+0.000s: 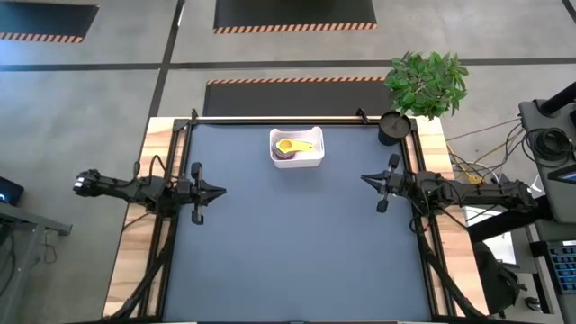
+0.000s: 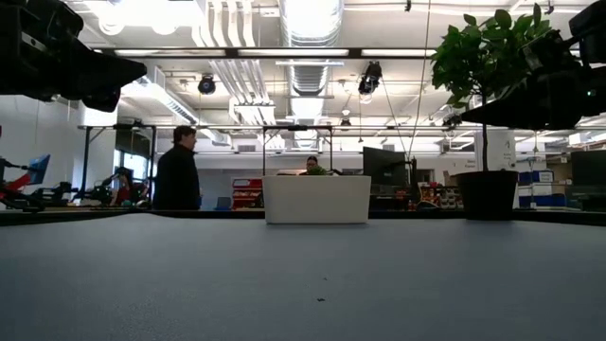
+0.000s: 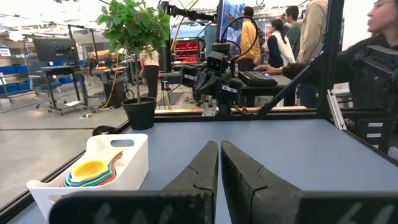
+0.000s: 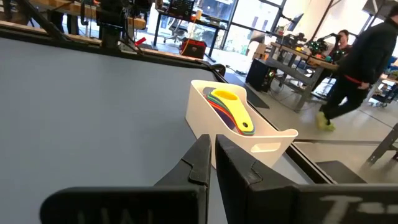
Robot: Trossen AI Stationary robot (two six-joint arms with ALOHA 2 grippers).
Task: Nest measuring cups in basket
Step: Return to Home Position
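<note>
At the far middle of the grey-blue table top (image 1: pixel 297 261), a small white rectangular plastic basket with rounded corners (image 1: pixel 316 155), upright and clear of both arms. Nested inside it, a stack of small round plastic measuring cups (image 1: pixel 290 145): yellow on top, with green, blue, red and purple rims showing beneath in the wrist views, and flat handles fanned out along the basket. Near the left edge of the table, about halfway along it, the left gripper (image 1: pixel 220 190), pointing inward toward the centre, its two dark fingers (image 3: pixel 202 165) pressed together with nothing between them. Opposite, near the right edge, the right gripper (image 1: pixel 364 178), likewise pointing inward, fingers (image 4: pixel 200 155) closed against each other and holding nothing. Both well apart from the basket and raised above the surface, as seen in the low view. At the far right corner, a leafy green plant (image 1: pixel 428 79) in a round black pot (image 1: pixel 392 128). Beyond the table, an open workshop, with a person in dark clothing (image 2: pixel 177 172) standing there.
</note>
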